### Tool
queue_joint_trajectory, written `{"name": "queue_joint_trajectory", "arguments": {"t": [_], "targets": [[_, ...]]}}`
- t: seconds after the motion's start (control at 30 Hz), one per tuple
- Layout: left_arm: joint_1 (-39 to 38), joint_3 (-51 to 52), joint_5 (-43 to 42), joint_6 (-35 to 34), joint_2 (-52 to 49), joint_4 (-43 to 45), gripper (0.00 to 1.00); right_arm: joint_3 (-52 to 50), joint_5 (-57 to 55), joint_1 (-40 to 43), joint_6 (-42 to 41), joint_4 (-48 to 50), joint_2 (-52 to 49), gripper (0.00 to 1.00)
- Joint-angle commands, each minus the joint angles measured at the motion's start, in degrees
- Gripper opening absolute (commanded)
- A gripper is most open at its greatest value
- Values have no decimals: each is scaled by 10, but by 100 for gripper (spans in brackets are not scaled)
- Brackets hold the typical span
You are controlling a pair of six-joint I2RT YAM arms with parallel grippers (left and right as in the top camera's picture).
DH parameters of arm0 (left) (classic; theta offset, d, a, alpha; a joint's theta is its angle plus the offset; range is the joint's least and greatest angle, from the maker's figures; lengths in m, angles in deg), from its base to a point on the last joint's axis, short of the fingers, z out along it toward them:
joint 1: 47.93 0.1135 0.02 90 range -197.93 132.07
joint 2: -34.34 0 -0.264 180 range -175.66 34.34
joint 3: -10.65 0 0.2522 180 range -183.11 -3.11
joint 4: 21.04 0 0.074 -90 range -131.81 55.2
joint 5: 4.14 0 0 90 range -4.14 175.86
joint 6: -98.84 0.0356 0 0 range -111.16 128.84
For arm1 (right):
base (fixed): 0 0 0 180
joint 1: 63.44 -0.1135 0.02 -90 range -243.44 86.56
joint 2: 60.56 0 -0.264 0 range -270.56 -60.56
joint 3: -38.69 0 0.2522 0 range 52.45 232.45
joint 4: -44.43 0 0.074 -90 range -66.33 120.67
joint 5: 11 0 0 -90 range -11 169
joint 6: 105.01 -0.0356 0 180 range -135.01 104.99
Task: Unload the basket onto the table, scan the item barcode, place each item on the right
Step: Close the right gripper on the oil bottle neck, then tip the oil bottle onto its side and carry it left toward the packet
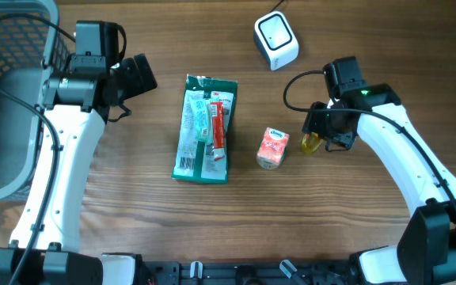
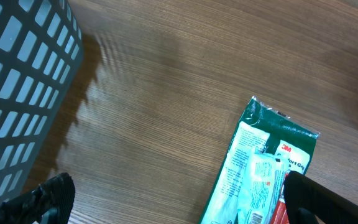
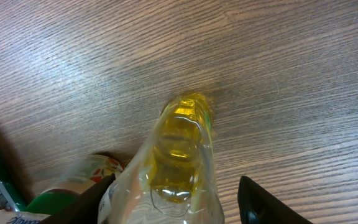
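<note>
- Bottle (image 3: 182, 155), clear plastic with yellow liquid inside, sits between the fingers of the right gripper (image 3: 180, 190), its far end pointing down at the wooden table (image 1: 133, 214).
- One dark finger (image 3: 106, 190) sits tight against the bottle's side in the right wrist view. The other finger (image 3: 266, 202) stands off from it with a sliver of wood showing between them.
- The right gripper is not actually pinching the bottle yet.
- From overhead, only a yellow patch of the bottle shows, right under the gripper's tip and on the side toward the other arm.
- A small orange-and-pink packet (image 1: 273, 148) lies just beside the right gripper on that same side, near the bottle but apart from it.
- Farther out in that direction, a flat green package (image 1: 204, 131) holding a red-and-white tube lies lengthwise on the table.
- A white scanner (image 1: 276, 39) on a black cable sits beyond the right gripper, away from the robot's base and well apart from the bottle.
- The left gripper (image 2: 179, 196) hangs over bare wood with its fingers spread wide and nothing between them. The green package's top corner is close by one fingertip.
- A grey mesh basket (image 1: 10, 47) stands at the left gripper's outer side, at the table's edge.
</note>
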Motion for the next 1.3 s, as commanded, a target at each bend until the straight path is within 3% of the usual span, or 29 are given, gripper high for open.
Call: {"name": "queue_joint_trajectory", "arguments": {"t": [0.0,0.27,0.47,0.63,0.83,1.27], "targets": [[3,-5,-5,7,-2,1,100,-6,1,-2,5,0,-9,57],[3,-5,-5,7,-2,1,100,3,2,2,22,-2,0,38],[3,-5,-5,7,-2,2,100,50,25,24,70,-54,58,37],[3,-5,-5,7,-2,1,100,60,223,90,193,-58,137,36],[3,-5,-5,7,-2,1,100,60,495,194,339,-90,183,19],[3,-5,-5,7,-2,1,100,26,614,204,350,-120,183,14]]}}
